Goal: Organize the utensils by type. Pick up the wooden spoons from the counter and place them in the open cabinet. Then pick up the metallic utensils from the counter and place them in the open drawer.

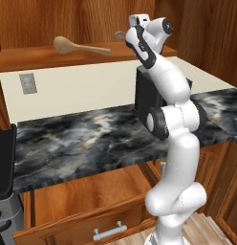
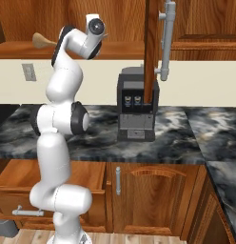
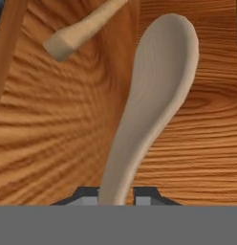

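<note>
1. The small wooden spoon [image 3: 154, 91] sat pinched by its handle between the two fingertips of the gripper [image 3: 115, 194]; in the hand view its long axis ran straight away from the hand, bowl outermost, over the brown floor of the open cabinet [image 3: 53, 143].
2. You should judge the coming move as a release: the spoon already lay inside the cabinet, though whether its bowl touched the wood could not be told.
3. The large wooden spoon [image 1: 77, 46] lay on the same shelf, bowl to the left in the left base view, handle pointing toward the gripper [image 1: 133, 36]; its handle end [image 3: 75, 33] appeared just beside the held spoon, apart from it.
4. You would note that this handle was the nearest thing in the way of a sideways shift; a straight withdrawal looked free.
5. Below, the counter [image 1: 87, 139] carried a black coffee machine [image 2: 135, 107] near the arm's elbow.
6. The open drawer [image 1: 87, 194] stood pulled out under the counter's edge; the metal utensils could not be made out.
</note>
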{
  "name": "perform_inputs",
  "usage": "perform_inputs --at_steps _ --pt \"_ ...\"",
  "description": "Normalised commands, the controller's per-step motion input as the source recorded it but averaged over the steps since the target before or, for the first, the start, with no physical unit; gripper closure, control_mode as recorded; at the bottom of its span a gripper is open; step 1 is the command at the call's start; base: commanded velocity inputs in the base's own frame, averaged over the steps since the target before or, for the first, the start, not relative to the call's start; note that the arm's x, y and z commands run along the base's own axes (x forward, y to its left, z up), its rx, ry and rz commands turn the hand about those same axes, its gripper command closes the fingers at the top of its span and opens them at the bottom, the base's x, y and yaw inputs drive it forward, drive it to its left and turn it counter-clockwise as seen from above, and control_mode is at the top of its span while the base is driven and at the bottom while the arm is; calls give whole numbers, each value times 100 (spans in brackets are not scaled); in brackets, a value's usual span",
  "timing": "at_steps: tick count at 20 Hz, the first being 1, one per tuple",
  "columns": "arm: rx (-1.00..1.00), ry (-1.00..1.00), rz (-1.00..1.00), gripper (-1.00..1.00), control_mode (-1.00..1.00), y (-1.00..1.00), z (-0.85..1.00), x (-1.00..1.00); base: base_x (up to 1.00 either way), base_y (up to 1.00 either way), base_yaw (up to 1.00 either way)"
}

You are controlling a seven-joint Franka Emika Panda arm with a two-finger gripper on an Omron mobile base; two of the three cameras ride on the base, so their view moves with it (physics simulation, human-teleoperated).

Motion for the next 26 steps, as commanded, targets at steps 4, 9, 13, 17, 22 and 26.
perform_inputs --at_steps 4,9,13,17,22,26 --pt "-1 0 0 100 -100 0 -2 22 0 0 0" --pt "-1 0 0 100 -100 0 -2 22 0 0 0" --pt "-2 0 3 100 -100 2 -3 19 0 0 0" --pt "-1 0 6 100 -100 7 -13 4 0 0 0" --pt "-2 0 5 100 -100 8 -12 10 0 0 0" --pt "-1 0 5 100 -100 3 -15 0 0 0 0"
